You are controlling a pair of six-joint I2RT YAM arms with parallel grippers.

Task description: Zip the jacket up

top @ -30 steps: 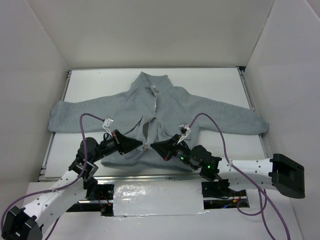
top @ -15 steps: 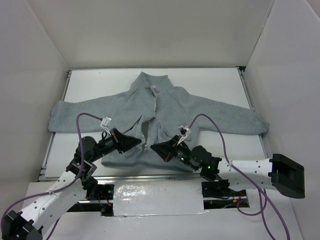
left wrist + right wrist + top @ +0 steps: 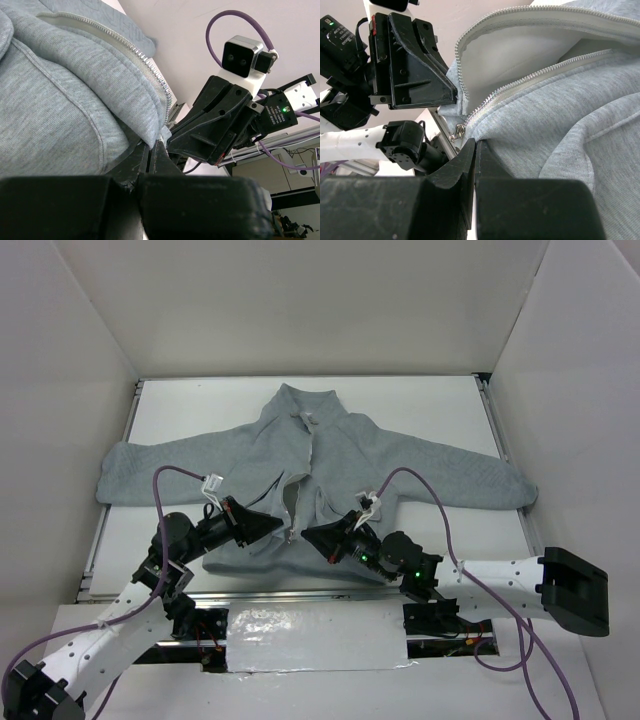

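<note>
1 jacket (image 3: 400,455), 2 grippers. L gripper (image 3: 152,148) clamped shut on jacket edge at its tip. R gripper (image 3: 473,146) same, 1 metal zip pull (image 3: 457,131) just beside tip.

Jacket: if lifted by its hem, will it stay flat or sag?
Probably floppy: the jacket bunches in soft folds between the left gripper and right gripper. Likely light, since the fabric looks thin. The open zipper edges curl apart, so they may shift when tugged.
</note>
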